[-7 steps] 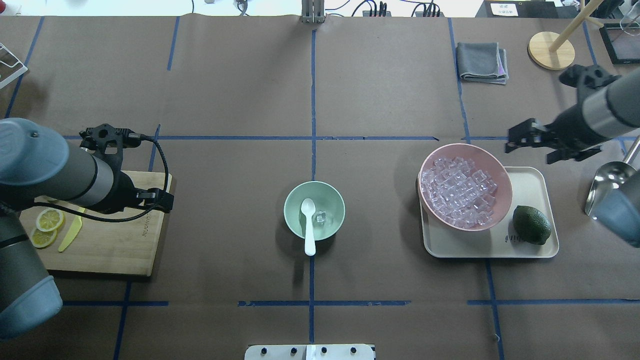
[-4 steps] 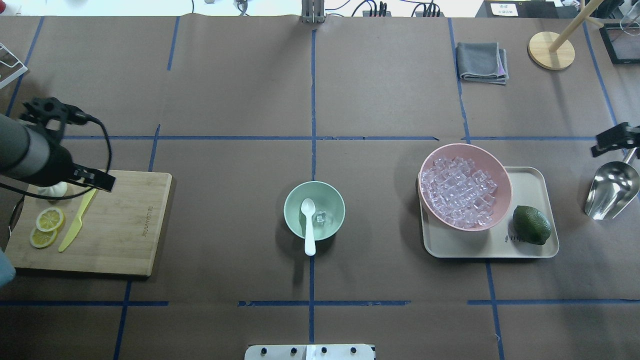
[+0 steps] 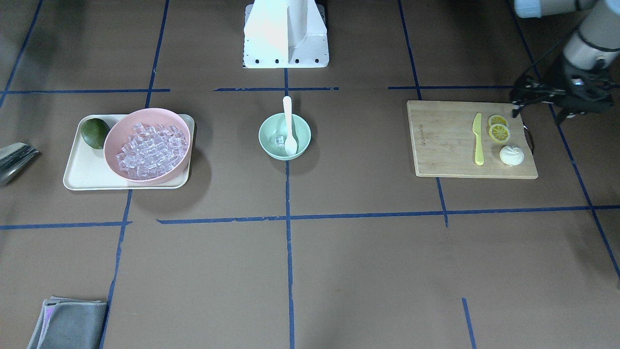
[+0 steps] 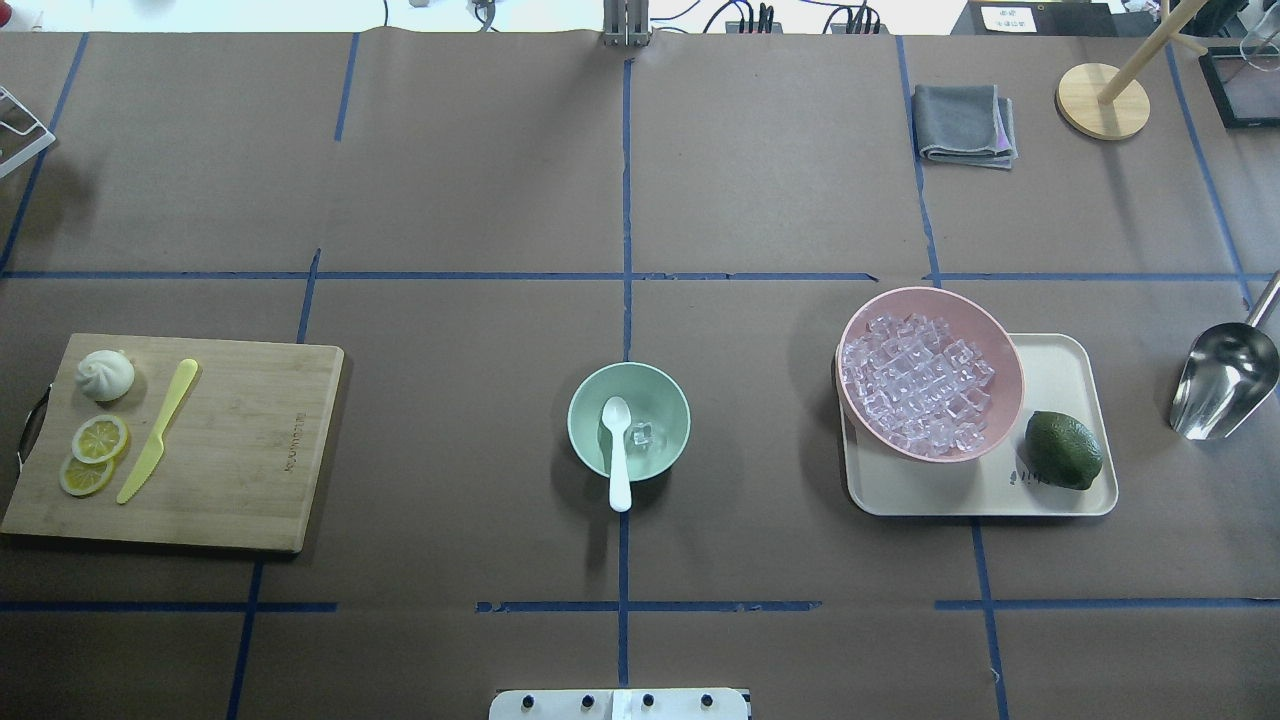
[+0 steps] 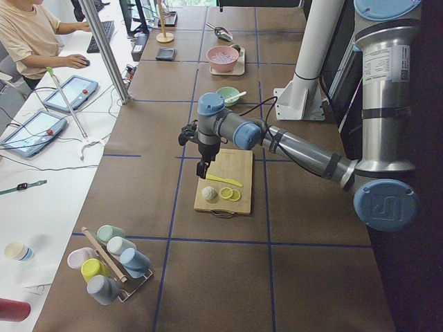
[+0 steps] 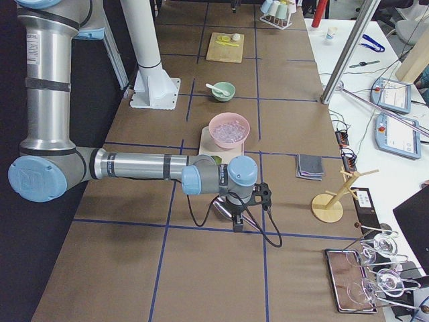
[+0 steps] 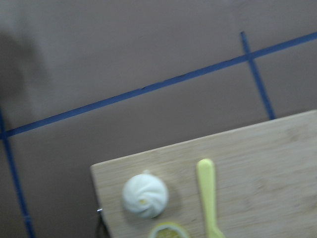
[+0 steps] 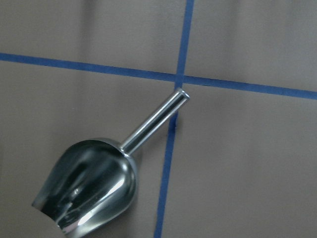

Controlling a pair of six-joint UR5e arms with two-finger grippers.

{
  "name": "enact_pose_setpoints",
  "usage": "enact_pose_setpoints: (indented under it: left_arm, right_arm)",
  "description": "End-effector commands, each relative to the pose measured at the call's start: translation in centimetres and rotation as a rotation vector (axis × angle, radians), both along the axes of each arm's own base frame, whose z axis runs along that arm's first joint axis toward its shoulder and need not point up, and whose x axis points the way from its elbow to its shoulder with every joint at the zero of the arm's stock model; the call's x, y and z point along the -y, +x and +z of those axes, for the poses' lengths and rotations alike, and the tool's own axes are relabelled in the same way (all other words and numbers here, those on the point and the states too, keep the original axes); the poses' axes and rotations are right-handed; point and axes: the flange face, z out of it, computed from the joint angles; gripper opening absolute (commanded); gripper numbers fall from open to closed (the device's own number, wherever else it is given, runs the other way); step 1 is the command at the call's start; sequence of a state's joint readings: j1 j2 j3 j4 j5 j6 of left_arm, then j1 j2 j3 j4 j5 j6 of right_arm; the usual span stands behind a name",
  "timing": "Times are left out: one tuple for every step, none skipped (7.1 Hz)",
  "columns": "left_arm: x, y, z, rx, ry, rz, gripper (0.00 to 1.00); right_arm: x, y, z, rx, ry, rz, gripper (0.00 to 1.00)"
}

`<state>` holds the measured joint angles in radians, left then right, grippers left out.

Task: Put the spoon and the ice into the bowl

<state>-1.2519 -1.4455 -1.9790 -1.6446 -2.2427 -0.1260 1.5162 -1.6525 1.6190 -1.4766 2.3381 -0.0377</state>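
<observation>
The mint-green bowl [image 4: 582, 398] stands at the table's middle. The white spoon [image 4: 620, 470] lies in it, head inside and handle over the near rim. One clear ice cube [image 4: 642, 436] lies in the bowl beside the spoon head. A heap of ice [image 4: 915, 385] fills the pink bowl [image 4: 1008, 352]. Neither arm shows in the overhead view. My left gripper [image 3: 540, 110] hangs open and empty by the cutting board's [image 3: 436, 145] robot-side corner. My right gripper [image 6: 238, 225] hovers over the metal scoop [image 6: 220, 206]; I cannot tell whether it is open or shut.
The pink bowl and an avocado [image 4: 1063, 450] sit on a beige tray [image 4: 1060, 350]. The scoop [image 4: 1225, 380] lies at the right edge. The cutting board [image 4: 250, 440] holds a yellow knife [image 4: 158, 430], lemon slices [image 4: 98, 440] and a white bun [image 4: 105, 375]. A grey cloth [image 4: 962, 122] lies far right.
Both arms have pulled back out of the overhead view, the left one to the left, the right one to the right. Bowl, spoon and ice have not moved.
</observation>
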Motion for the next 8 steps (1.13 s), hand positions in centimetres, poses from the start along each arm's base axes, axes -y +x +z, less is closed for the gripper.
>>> enact_pose_setpoints:
  left_arm:
    - [-0.5,-6.0,7.2,-0.027,-0.053,0.010,0.99]
    - [-0.5,-6.5,8.1,-0.027,-0.064,0.007,0.99]
    - [-0.7,-6.9,8.0,-0.013,-0.108,-0.021,1.00]
    - [-0.8,-11.6,8.5,-0.017,-0.178,-0.122,1.00]
    - [-1.4,-13.0,7.9,-0.020,-0.212,-0.144,1.00]
    - [-2.4,-12.8,7.6,-0.063,-0.271,-0.142,1.00]
    - [-3.1,-12.8,7.9,-0.068,-0.265,-0.142,1.00]
    - [-3.0,-12.8,8.3,-0.067,-0.250,-0.137,1.00]
  right_arm:
    - [-0.3,2.5,1.0,0.021,-0.002,0.024,1.00]
    - [-0.2,2.6,0.5,0.015,0.013,0.025,1.00]
    - [-0.2,2.6,0.7,0.015,0.011,0.024,1.00]
    - [-1.3,3.6,-0.3,0.027,0.026,0.047,1.00]
    - [-2.7,3.6,0.6,0.026,0.011,0.043,1.00]
    - [-2.9,3.5,1.3,0.018,-0.001,0.038,1.00]
    - [-2.8,3.2,1.2,0.022,0.002,0.032,1.00]
    - [-2.9,3.2,1.4,0.021,-0.003,0.030,1.00]
